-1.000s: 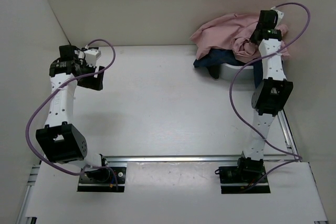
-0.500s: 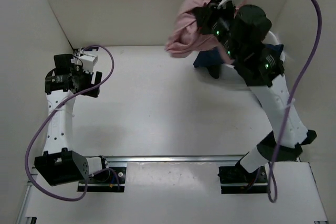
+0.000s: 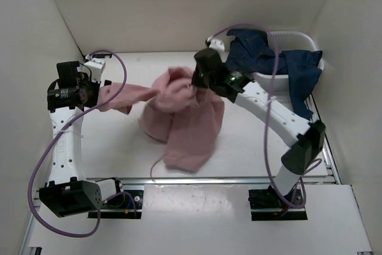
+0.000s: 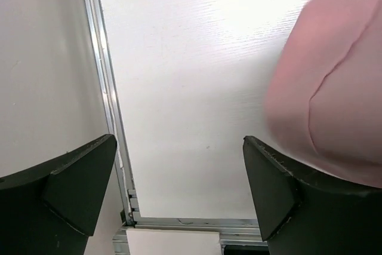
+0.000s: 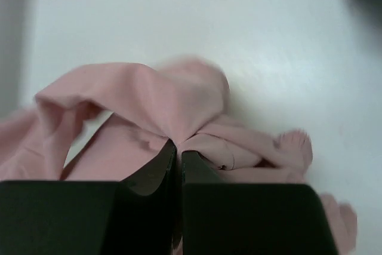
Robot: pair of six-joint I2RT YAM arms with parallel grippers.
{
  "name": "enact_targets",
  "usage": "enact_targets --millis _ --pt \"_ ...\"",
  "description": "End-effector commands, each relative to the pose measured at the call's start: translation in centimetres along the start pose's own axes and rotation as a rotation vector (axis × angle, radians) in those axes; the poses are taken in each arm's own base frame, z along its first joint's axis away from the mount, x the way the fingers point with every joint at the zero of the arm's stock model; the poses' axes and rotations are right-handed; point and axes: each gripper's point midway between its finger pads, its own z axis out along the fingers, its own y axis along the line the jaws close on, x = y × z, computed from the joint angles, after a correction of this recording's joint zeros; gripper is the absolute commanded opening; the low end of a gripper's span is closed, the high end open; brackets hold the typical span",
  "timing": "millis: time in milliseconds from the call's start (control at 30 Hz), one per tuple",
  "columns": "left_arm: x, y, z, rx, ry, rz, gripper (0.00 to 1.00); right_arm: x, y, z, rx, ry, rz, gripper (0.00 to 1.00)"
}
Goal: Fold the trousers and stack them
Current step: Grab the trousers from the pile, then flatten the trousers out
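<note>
The main risk lies in the trousers themselves. They hang in a crumpled bunch directly beneath the right end effector, and their lower folds seem to rest on the worktop on its near side. With only one small pinch carrying that much cloth, the fabric could slip out. If it were set down as it is, it would land as a heap with no flat edge to fold along.

One leg stretches from that end effector across to the left end effector. It is not gripped there, so any pull from the right would likely drag it away and leave the garment unspread. A thin cord trailing below the bunch might catch on something.

Behind the right end effector, a blue garment spills over the white tub. A backward swing could snag it.

The right wrist view shows the right end effector with its jaws pressed together, clamping a gathered peak of pink fabric. The left wrist view shows the left end effector spread wide with nothing between its jaws. The pink cloth lies just over its right-hand finger, apparently brushing it.
</note>
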Motion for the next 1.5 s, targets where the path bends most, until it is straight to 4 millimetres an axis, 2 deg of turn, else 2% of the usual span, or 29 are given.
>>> enact_targets --millis 0,33,67,133,200,333,400,433,467,500,533,600,633,667,733,767,900,1000,1033,1067,1100,1167,1233,1267,1300,1333,1400,1433,1467 --pt "-0.9 1.5 -1.6 -0.078 -0.038 0.016 0.99 3.8 -4.4 0.8 0.143 0.097 0.106 0.0" --pt "-0.4 1.3 -1.4 -0.07 -0.021 0.025 0.99 4.6 -5.3 1.3 0.143 0.138 0.116 0.2" --pt "-0.4 1.3 -1.4 -0.07 -0.021 0.034 0.99 6.6 -4.5 1.6 0.064 0.245 0.108 0.48" --pt "0.3 1.0 -0.9 -0.061 0.0 0.034 0.99 7.9 -5.1 1.5 0.031 0.323 0.083 0.86" --pt "0.8 0.4 -0.6 -0.026 0.012 0.043 0.99 8.7 -6.3 1.0 0.058 0.355 0.006 0.97" --pt "2.2 -3.6 0.9 0.145 0.068 0.091 0.97 7.4 -11.8 -1.1 0.214 0.298 0.017 0.99" --pt "2.6 -5.4 1.5 0.2 0.082 0.137 0.96 10.0 -15.6 -1.6 0.299 0.375 0.042 0.99" --pt "3.4 -7.3 2.0 0.251 0.104 0.19 0.96 11.1 -16.6 -2.2 0.316 0.409 0.064 0.99" --pt "4.0 -8.5 2.5 0.283 0.127 0.215 0.96 14.2 -18.6 -2.5 0.362 0.489 0.06 0.99" --pt "4.1 -10.3 2.7 0.323 0.125 0.263 0.96 15.3 -18.9 -3.0 0.359 0.503 0.075 0.99" --pt "5.6 -11.7 3.9 0.359 0.164 0.287 0.96 16.8 -19.6 -3.2 0.362 0.533 0.076 0.99" --pt "7.4 -14.2 5.3 0.41 0.203 0.33 0.96 19.0 -20.6 -2.3 0.34 0.54 0.103 0.99" --pt "8.2 -15.4 5.8 0.436 0.216 0.36 0.96 21.7 -22.2 -2.7 0.356 0.584 0.128 0.99" --pt "10.1 -17.4 7.0 0.462 0.241 0.419 0.96 21.7 -21.9 -1.7 0.309 0.544 0.167 0.99" --pt "13.1 -18.8 8.6 0.416 0.302 0.532 1.0 23.8 -23.5 -1.4 0.318 0.583 0.247 0.99" --pt "14.6 -18.9 8.8 0.425 0.343 0.539 1.0 23.8 -23.5 -1.4 0.319 0.583 0.247 0.99" --pt "18.6 -19.9 10.1 0.413 0.413 0.603 1.0 27.4 -25.2 -1.2 0.39 0.717 0.274 0.99" --pt "20.6 -19.6 11.0 0.352 0.459 0.595 0.83 29.2 -24.3 -0.7 0.336 0.754 0.339 0.89" --pt "21.0 -19.5 11.2 0.339 0.471 0.59 0.67 29.6 -24.1 -0.5 0.325 0.762 0.358 0.83" --pt "21.1 -19.5 11.4 0.326 0.478 0.577 0.58 29.4 -23.7 -0.1 0.31 0.75 0.383 0.75" --pt "21.9 -19.5 11.4 0.331 0.506 0.584 0.48 29.7 -23.6 -0.1 0.307 0.752 0.398 0.51" --pt "21.8 -19.0 11.5 0.302 0.51 0.583 0.14 28.7 -24.3 0.1 0.328 0.718 0.436 0.22" --pt "21.3 -18.9 11.4 0.289 0.49 0.58 0.14 27.9 -25.3 -0.7 0.38 0.698 0.452 0.0" --pt "21.0 -18.6 11.4 0.276 0.478 0.593 0.14 25.7 -25.6 -1.0 0.386 0.632 0.459 0.0" --pt "19.4 -18.1 11.5 0.238 0.439 0.589 0.14 24.1 -25.6 -1.5 0.395 0.589 0.429 0.0" --pt "17.9 -17.8 11.1 0.219 0.396 0.579 0.14 22.4 -27.7 -2.8 0.512 0.532 0.382 0.0" --pt "15.0 -17.5 10.3 0.208 0.327 0.568 0.14 16.2 -28.0 -5.2 0.574 0.357 0.303 0.0" --pt "10.9 -17.6 9.2 0.207 0.217 0.532 0.14 11.7 -27.3 -7.0 0.6 0.27 0.274 0.0" --pt "10.1 -17.4 8.0 0.239 0.221 0.542 0.14 7.9 -26.8 -8.9 0.605 0.161 0.253 0.0"
